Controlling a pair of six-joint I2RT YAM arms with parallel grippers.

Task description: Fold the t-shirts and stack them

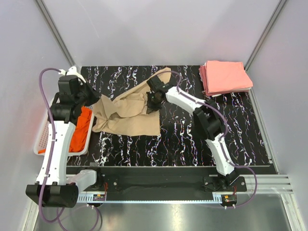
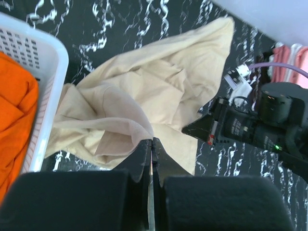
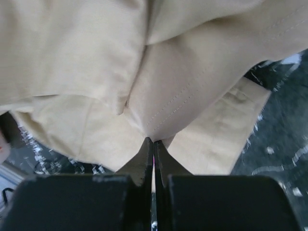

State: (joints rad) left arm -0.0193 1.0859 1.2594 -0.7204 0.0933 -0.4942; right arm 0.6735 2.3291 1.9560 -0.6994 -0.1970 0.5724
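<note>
The left arm leans over the white basket (image 2: pixel 45 57), left gripper (image 2: pixel 151 144) pinched shut on the crumpled tan t-shirt (image 1: pixel 126 113) at its left edge; the right arm stretches forward-left, right gripper (image 3: pixel 153 144) clamped on its right fold; bare table (image 1: pixel 192 139) lies nearer; the pink stack (image 1: pixel 226 77) sits far right.

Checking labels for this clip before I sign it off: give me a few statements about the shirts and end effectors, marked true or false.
1. The tan shirt lies crumpled on the table. True.
2. The orange shirt sits on the pink stack. False: it is in the basket at the left.
3. The left end effector and right end effector are both shut on the tan shirt. True.
4. The pink stack is at the table's near left corner. False: it is at the far right corner.
</note>
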